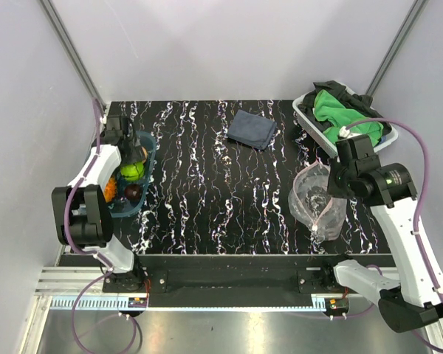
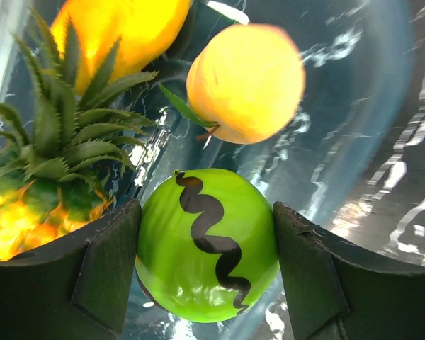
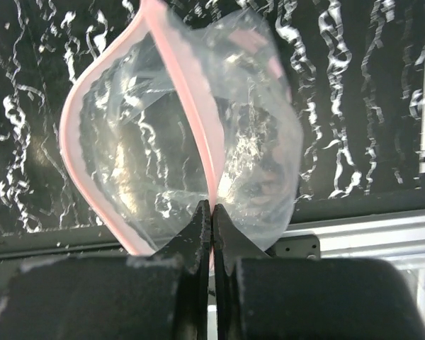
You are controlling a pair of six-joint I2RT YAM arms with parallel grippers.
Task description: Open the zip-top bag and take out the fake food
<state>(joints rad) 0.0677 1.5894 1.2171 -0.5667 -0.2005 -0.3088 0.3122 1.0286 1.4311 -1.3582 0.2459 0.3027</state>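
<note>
At the near right, the right arm's fingers (image 3: 202,234) are pinched tight on the pink zip strip of the zip-top bag (image 3: 163,142), its mouth gaping above the marbled black surface (image 1: 221,199). At the left, the left arm's fingers (image 2: 110,265) reach into the blue tub (image 1: 153,151) and clasp a green ball (image 2: 191,276) between them, the other fake food (image 2: 248,81), a pineapple (image 2: 64,149) and two orange-yellow pieces (image 2: 127,28), just beyond it. Farther back lie a grey cloth (image 1: 252,128) and a basket (image 1: 304,110) of green cloths (image 1: 340,110).
</note>
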